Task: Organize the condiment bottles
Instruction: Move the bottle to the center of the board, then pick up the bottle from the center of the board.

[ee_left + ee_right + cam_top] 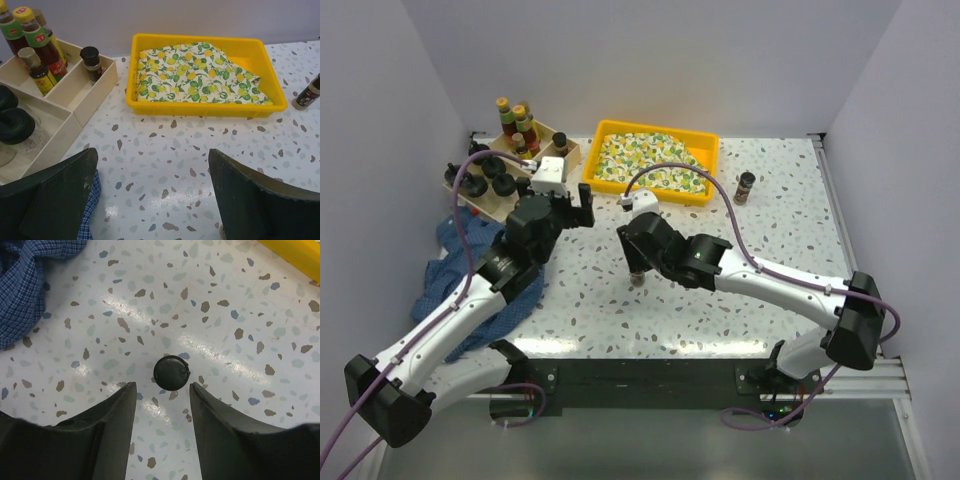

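Enclosing the speckled terrazzo table (780,200) are plain pale walls (650,60).

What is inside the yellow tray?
A folded lemon-print cloth lies in the yellow tray and covers most of its floor. Whether anything lies under the cloth cannot be seen.

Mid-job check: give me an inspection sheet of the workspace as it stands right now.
Surface: speckled table, no spills seen.
Job's things: bottles in wooden box; brown jar standing right of yellow tray; dark-capped jar upright under right tool.
Clutter: blue checked cloth at table's left; patterned cloth in tray.
Tools: left tool open, empty; right tool open, jar not gripped.
Cables: purple cables arch off both arms; left one near box.
Surroundings: plain walls, nothing else seen.
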Controlling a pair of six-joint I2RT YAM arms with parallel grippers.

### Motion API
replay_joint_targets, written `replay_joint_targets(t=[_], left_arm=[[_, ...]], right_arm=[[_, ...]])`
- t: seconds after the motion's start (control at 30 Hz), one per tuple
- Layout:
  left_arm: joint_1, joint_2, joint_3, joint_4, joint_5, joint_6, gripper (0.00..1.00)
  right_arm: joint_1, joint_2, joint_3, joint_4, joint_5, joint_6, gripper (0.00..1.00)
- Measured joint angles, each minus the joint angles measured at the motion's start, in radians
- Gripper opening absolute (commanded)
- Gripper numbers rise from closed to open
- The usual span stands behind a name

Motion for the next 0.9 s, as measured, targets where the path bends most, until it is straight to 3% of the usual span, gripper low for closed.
replay_joint_targets(t=[0.13,0.27,0.4,0.43,0.47,0.73,0.9], left_arm=[[0.0,-0.009,-0.017,0.023,0.055,0.005,0.93],[0.0,0.031,-0.006,0.01,0.191,-0.002,0.9],[-0.026,0.135,0.027,-0.021,0.324,-0.016,0.88],[-0.042,0.157,0.028,-0.032,0.34,-0.024,0.88],[-0.061,0.179,0.029,-0.047,0.35,-0.028,0.88],[-0.293,0.35,0.087,-0.16,0.306,-0.035,0.87],[-0.341,0.447,0.174,-0.212,0.253,-0.055,0.85]], right_arm=[[-0.006,-0.01,-0.019,0.013,-0.003,-0.004,0.36],[-0.009,-0.057,-0.092,0.008,-0.001,-0.003,0.45],[-0.01,-0.233,-0.239,0.04,0.003,0.008,0.74],[-0.009,-0.282,-0.273,0.043,0.005,0.016,0.89],[-0.01,-0.325,-0.302,0.045,0.007,0.023,0.97],[-0.01,-0.587,-0.459,0.014,0.056,0.053,0.99],[-0.01,-0.735,-0.492,-0.008,0.087,0.06,0.99]])
